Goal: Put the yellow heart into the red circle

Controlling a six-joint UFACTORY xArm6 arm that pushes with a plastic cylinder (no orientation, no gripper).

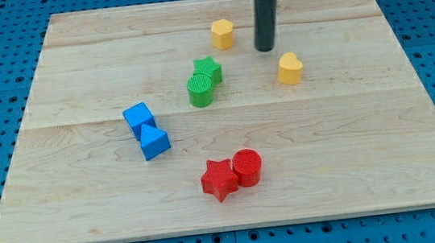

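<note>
Wooden board [87, 192] on blue pegboard: yellow heart [290, 68] sits upper right, red circle [247, 167] well below. My tip [265, 48], a bare rod holding nothing, hovers just upper-left of the heart, which looks light, rigid, slidey; push its top edge

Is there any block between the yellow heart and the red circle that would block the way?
No visible block does. From the yellow heart down-left to the red circle the board is bare. The red star touches the circle's far left side. My tip stands up-left of the heart.
</note>
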